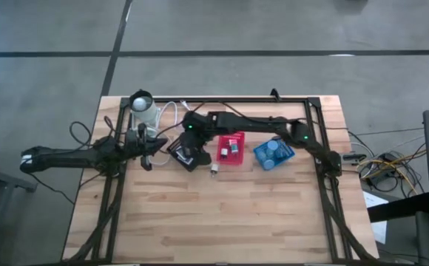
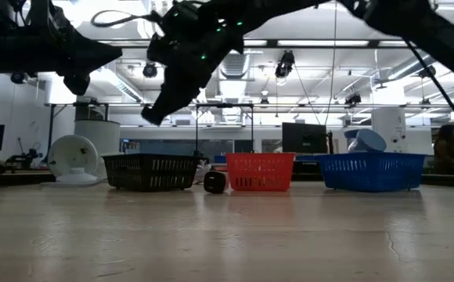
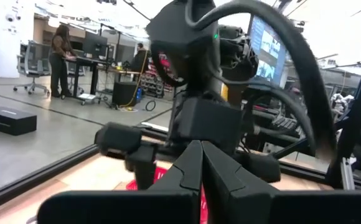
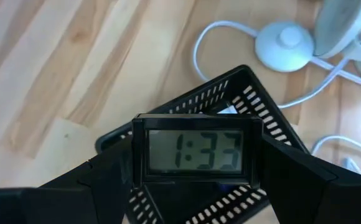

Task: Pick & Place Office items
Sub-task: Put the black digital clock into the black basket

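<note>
my right gripper (image 4: 196, 180) has its fingers spread wide and clamped on the two ends of a small digital clock (image 4: 196, 151), display reading 1:33, held right above the black bin (image 4: 255, 99), not yet let go. so this item is mid-carry, drop still to do. one dark small item (image 2: 214, 182) is loose on the table just on the red-bin side of the black bin, looks like the last one outside a bin, though i can't be sure. past that, the red bin (image 1: 231, 148) next along from the black bin already holds a few small blocks, and the blue bin (image 1: 274, 154) beyond it has the pale-blue round pieces (image 1: 274, 148). judging by that, most of the sorting is done. my left gripper (image 3: 199, 163), fingers pressed together and empty, waits on the lamp side of the black bin. the white lamp (image 1: 142, 104) sits behind the black bin. hard to tell: what is inside the black bin, my arm and the clock cover it; the loose item's kind; exact count in red.
</note>
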